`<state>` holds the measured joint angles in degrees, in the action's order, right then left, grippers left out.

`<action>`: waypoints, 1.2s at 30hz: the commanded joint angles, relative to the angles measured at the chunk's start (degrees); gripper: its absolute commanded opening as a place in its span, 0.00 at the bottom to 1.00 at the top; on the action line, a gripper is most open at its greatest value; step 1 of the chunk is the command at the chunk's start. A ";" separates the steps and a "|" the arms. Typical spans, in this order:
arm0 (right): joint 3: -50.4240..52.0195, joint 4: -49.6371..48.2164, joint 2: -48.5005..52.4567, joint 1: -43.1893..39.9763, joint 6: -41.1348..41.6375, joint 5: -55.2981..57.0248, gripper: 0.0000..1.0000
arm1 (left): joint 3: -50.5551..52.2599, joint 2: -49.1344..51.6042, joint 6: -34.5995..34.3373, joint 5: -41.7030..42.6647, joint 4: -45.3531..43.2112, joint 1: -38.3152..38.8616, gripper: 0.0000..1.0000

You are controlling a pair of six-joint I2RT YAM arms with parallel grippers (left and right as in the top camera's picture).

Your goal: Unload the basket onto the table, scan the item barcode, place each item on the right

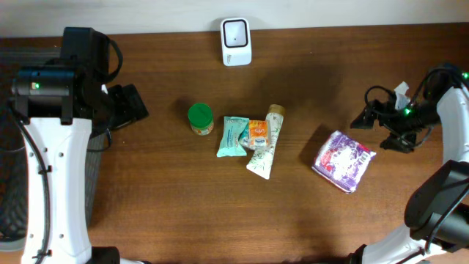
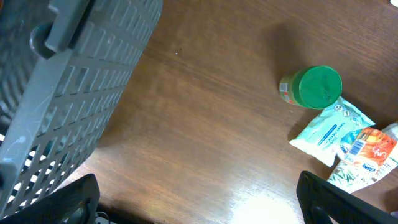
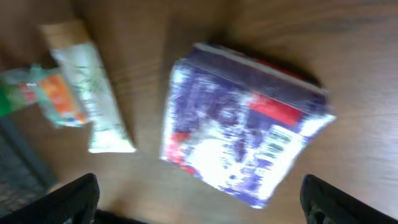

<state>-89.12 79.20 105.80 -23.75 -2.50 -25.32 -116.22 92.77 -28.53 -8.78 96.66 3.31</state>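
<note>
Purple packet (image 1: pixel 343 160) flat on table (image 1: pixel 168 205)

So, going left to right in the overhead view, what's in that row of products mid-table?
Green-lidded jar, teal pouch, white tube, purple pack. The orange packet overlaps the tube, so I skip it.

Packet (image 1: pixel 343 159) purple, white, red; jar lid (image 1: pixel 200 114) green; pouch (image 1: pixel 232 136) teal; sachet (image 1: pixel 257 134) orange; tube (image 1: pixel 264 152) white, green leaf print; table (image 1: pixel 161 198) brown woodgrain.
</note>
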 commanded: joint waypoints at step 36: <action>20.06 -10.47 -0.31 24.22 9.01 0.55 0.48 | -0.61 -0.92 -0.72 -0.02 0.04 -0.22 0.99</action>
<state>-71.07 68.95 105.80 -0.56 5.85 -25.58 -116.22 92.77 -28.53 -8.78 96.66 3.31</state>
